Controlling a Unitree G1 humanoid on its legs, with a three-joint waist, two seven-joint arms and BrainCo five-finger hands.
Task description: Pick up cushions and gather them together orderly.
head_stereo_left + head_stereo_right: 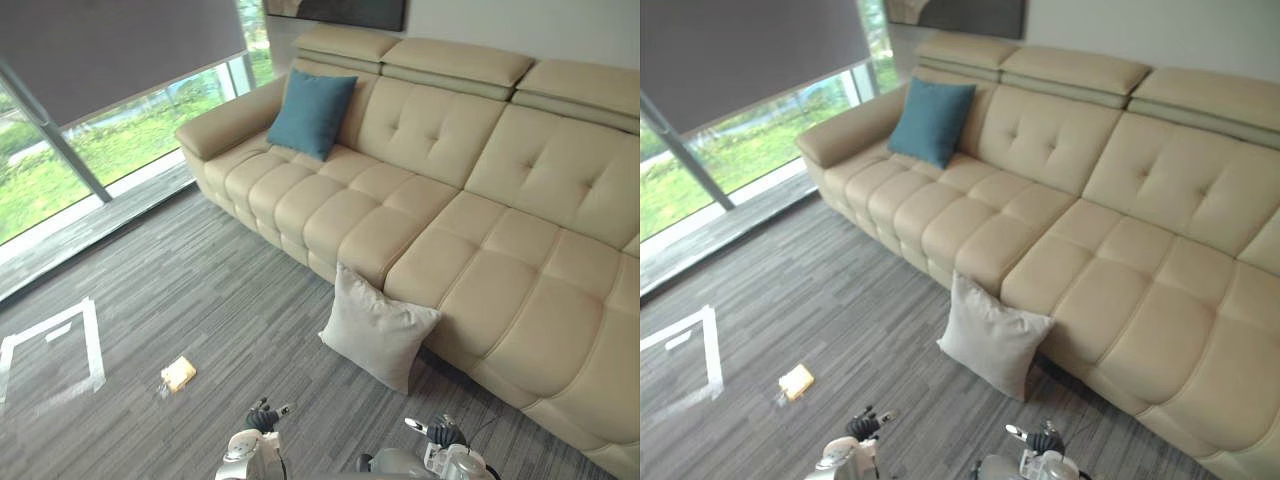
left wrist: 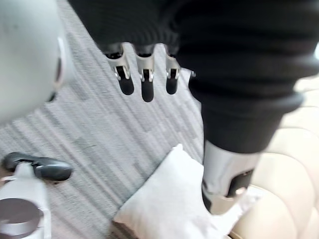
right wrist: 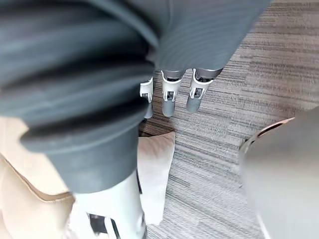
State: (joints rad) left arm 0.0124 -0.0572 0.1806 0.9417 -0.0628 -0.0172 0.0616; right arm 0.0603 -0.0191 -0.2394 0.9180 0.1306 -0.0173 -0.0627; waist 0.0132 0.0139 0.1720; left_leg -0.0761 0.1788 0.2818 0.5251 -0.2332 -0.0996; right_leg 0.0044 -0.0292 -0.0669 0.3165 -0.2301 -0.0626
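Apart, white cushion — floor, teal cushion — sofa

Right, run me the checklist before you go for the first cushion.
1. The left robot hand is empty, fingers straight: ok.
2. The right robot hand is empty, fingers straight: ok.
3. The pale cushion is located, on the carpet leaning against the front of the sofa: ok.
4. The blue cushion is located, propped against the backrest at the sofa's left end: ok.
5. Cushions together: not ok, they are far apart.
6. The small yellow thing lies well left of the pale cushion: probably ok.
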